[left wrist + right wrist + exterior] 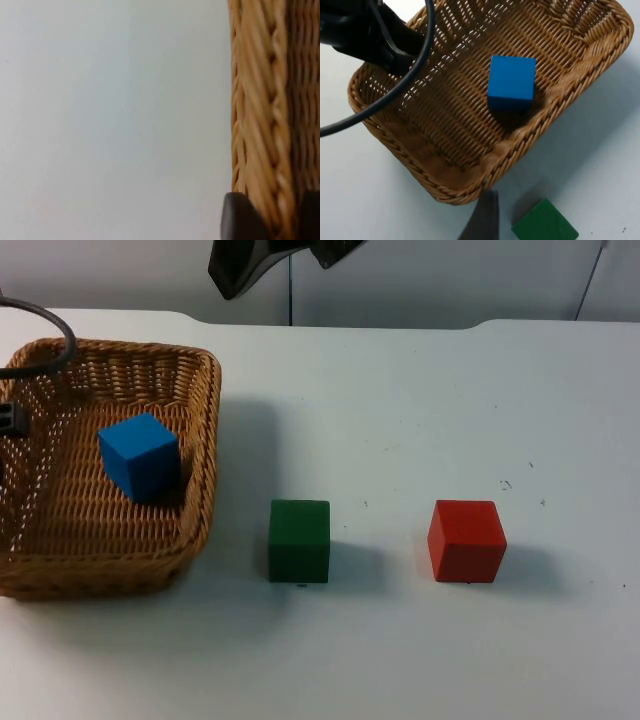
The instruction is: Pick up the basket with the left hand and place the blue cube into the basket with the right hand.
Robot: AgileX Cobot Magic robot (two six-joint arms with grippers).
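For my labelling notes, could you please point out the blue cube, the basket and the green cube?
blue cube (140,455): top view, front face.
basket (205,455): top view, right rim.
green cube (299,540): top view, front face.

1. The bench (420,400) is lit brightly and evenly from above.
2. Soft shadows are cast to the right of the green cube (299,540), the red cube (466,540) and the basket (195,440).
3. In the left wrist view the basket rim (255,120) is rendered softly, out of focus.
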